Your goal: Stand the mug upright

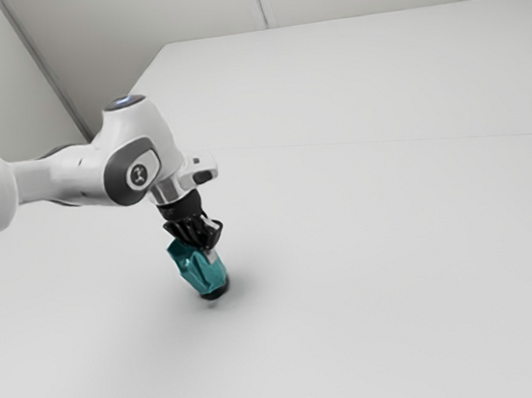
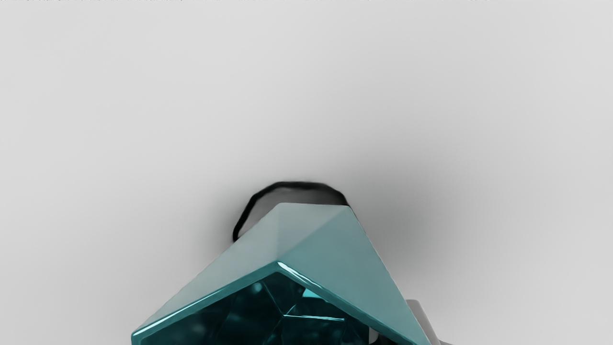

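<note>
End effector (image 1: pixel 208 253) points down at a slant in the exterior view, grasping the teal mug (image 1: pixel 197 266), which hangs tilted beneath it. The mouth lies up by the end effector; the black base (image 1: pixel 216 292) is farther below, close over the counter (image 1: pixel 401 270). Whether the base touches, I cannot tell.

In the wrist view the mug's wall runs between the fingers, one finger (image 2: pixel 422 320) outside it and the other showing within the mouth, past the rim (image 2: pixel 206 299).

I judge the step in hand to be righting the held mug. The next move calls for turning out the remaining lean and seating the base flat beneath the end effector before letting go; released at this slant, it could topple.
</note>
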Robot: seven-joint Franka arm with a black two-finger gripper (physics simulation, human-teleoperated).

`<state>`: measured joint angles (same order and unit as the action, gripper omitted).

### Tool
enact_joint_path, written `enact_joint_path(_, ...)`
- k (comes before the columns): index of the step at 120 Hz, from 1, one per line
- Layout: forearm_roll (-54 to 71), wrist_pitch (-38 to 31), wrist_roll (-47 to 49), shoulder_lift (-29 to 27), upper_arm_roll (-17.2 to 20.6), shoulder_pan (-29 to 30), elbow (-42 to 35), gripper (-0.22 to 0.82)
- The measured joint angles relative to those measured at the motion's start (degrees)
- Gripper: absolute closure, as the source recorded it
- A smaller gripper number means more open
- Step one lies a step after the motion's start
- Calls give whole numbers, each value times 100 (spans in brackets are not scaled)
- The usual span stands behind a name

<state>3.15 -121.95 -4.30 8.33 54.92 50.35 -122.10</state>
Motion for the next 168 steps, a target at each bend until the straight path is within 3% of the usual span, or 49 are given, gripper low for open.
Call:
enact_joint_path(36,127,-103,158,137,0,-36,-15,76)
enact_joint_path(47,133,-111,198,125,0,-65,-27,65)
enact_joint_path(74,106,-114,271,-128,9,-147,-59,25)
enact_joint_path(106,-192,164,325,-1005,24,-109,17,7)
enact_joint_path(120,-518,600,337,-1358,-77,-145,637,4)
enact_joint_path(131,-609,1214,437,-1291,-99,-155,1536,3)
enact_joint_path(155,-663,2269,634,-1198,-117,-57,2688,1)
enact_joint_path(160,-659,2486,673,-1151,-326,-227,2885,1)
enact_joint_path(168,-655,2761,732,-1101,-1318,-1159,3028,1)
